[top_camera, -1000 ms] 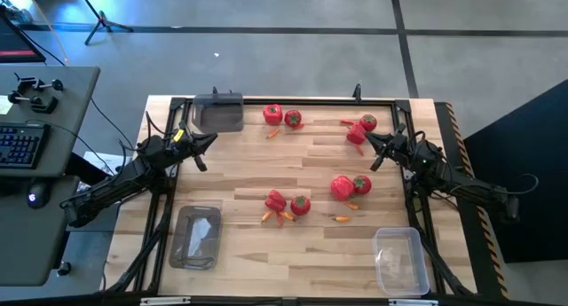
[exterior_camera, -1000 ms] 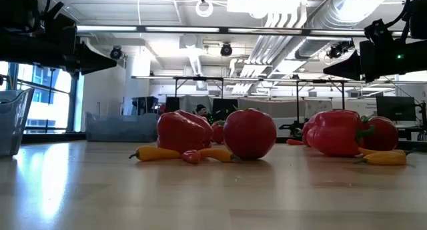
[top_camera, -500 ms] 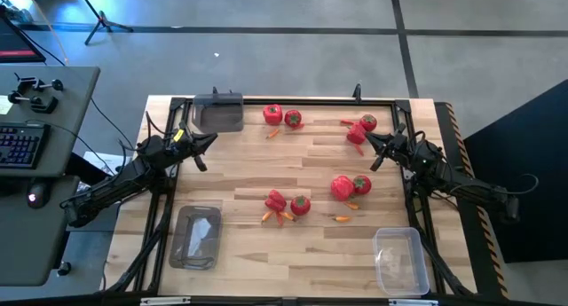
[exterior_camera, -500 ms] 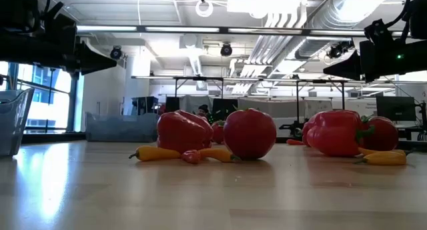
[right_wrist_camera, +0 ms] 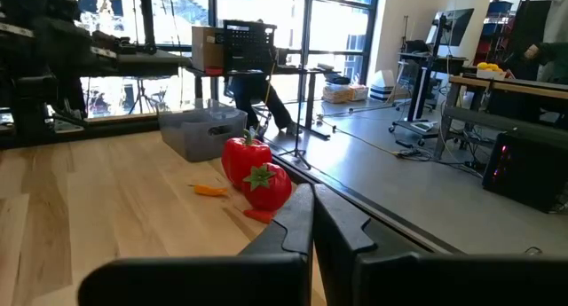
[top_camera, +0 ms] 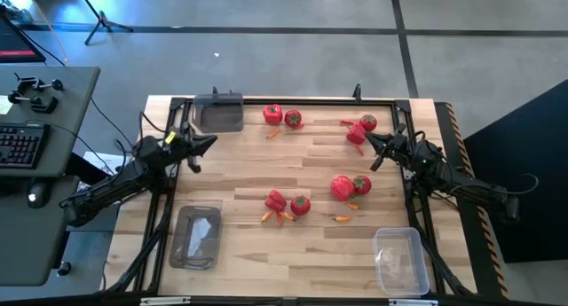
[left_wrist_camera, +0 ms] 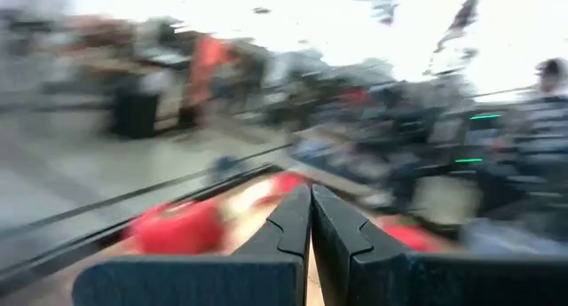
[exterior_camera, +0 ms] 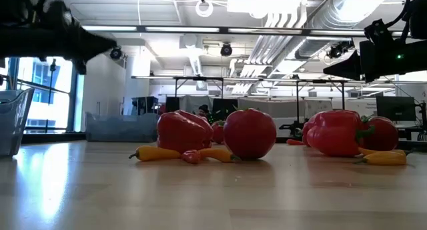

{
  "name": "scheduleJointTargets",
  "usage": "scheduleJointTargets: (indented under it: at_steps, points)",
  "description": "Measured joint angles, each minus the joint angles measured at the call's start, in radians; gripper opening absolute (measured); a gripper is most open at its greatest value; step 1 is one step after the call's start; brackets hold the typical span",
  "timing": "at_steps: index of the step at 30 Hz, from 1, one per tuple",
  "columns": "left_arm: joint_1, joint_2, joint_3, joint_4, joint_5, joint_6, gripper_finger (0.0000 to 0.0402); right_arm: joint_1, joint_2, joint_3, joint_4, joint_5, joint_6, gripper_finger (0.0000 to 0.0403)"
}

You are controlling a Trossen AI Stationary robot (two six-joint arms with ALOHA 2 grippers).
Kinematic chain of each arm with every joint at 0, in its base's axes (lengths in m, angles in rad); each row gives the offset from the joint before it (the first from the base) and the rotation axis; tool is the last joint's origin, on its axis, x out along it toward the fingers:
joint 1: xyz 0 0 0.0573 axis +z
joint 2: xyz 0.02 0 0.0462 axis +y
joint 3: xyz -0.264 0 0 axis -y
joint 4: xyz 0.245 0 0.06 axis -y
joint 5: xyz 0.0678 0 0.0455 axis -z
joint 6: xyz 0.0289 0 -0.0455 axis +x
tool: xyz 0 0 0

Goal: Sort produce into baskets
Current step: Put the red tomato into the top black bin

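While both jaws hang closed, produce (top_camera: 301, 205) lies mid-table, in close clusters.

A grey floor (top_camera: 293, 66) lies around the wooden table (top_camera: 248, 177). Big windows (right_wrist_camera: 266, 9) let in light. Pipes, maybe ducts (exterior_camera: 293, 20), run along the ceiling.
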Motion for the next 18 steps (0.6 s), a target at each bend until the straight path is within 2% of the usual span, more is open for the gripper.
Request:
scheduleJointTargets:
  at_steps: [2, 4, 14, 18]
  points:
    - [-0.017, 0.022, 0.0, 0.055, 0.043, -0.026, 0.0, 0.0, 0.0, 0.0, 0.0, 0.0, 0.0, 0.0]
    - [-0.044, 0.054, 0.0, 0.084, 0.045, -0.027, 0.0, 0.0, 0.0, 0.0, 0.0, 0.0, 0.0, 0.0]
    - [-0.192, 0.328, 0.078, 0.106, -0.074, 0.027, 0.0, 0.0, 0.0, 0.0, 0.0, 0.0, 0.0, 0.0]
    - [-0.233, 0.458, 0.126, 0.108, -0.077, 0.024, 0.0, 0.0, 0.0, 0.0, 0.0, 0.0, 0.0, 0.0]
